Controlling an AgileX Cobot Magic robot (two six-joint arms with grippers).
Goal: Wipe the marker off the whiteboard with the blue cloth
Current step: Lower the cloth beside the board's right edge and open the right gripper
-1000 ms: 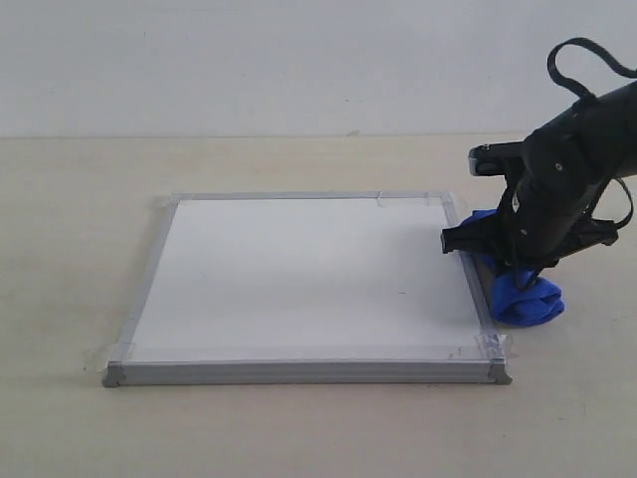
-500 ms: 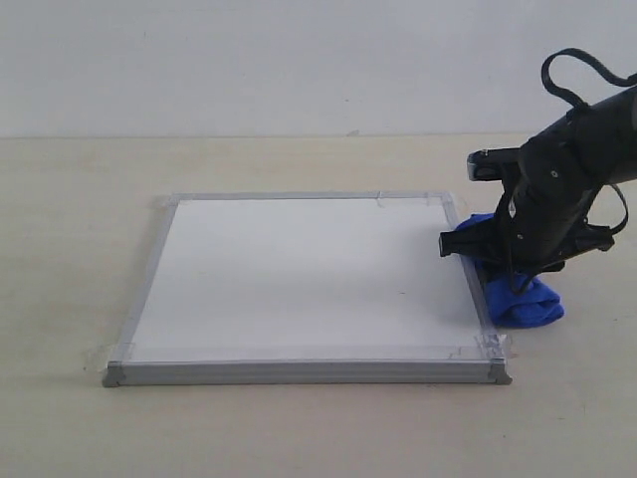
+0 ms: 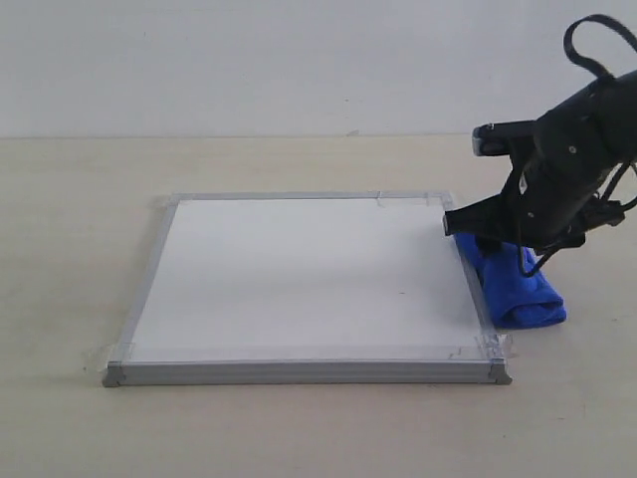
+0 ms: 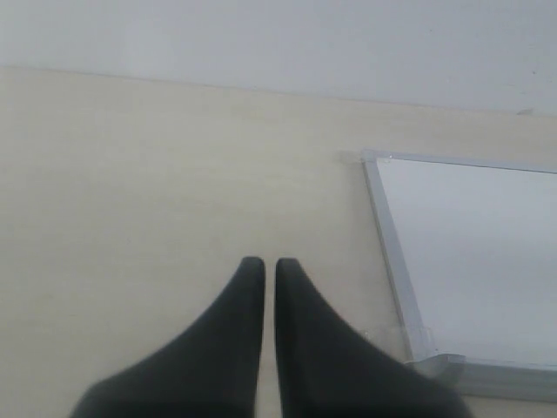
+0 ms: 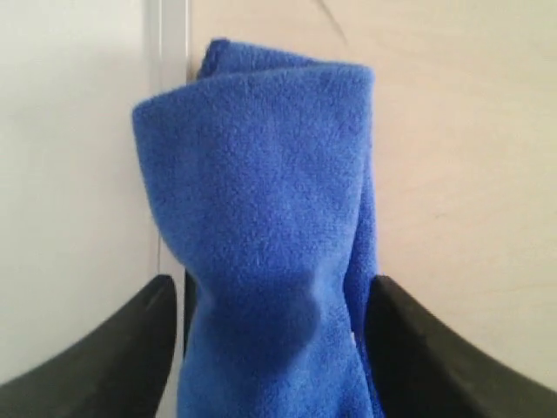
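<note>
Now my right claw [image 5: 271, 292] is part open over the blue cloth [image 3: 520, 287], its fingers [image 5: 144, 353] apart on either side of the bunched fabric. The cloth lies on the tabletop [image 3: 70, 249] at 3 o'clock of the whiteboard [image 3: 299, 274], touching its frame. My left claw [image 4: 263, 266] is almost closed, empty.

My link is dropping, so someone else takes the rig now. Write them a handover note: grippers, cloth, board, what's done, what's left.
Left gripper: shut, empty, over the table off a corner of the whiteboard.
Right gripper: a finger on either side of the blue cloth; part open, not gripping.
Cloth: lies on the table against the board's right frame.
Done: no red marker shows on the board.
Left: check the board closely for traces; if clean, pull back.
</note>
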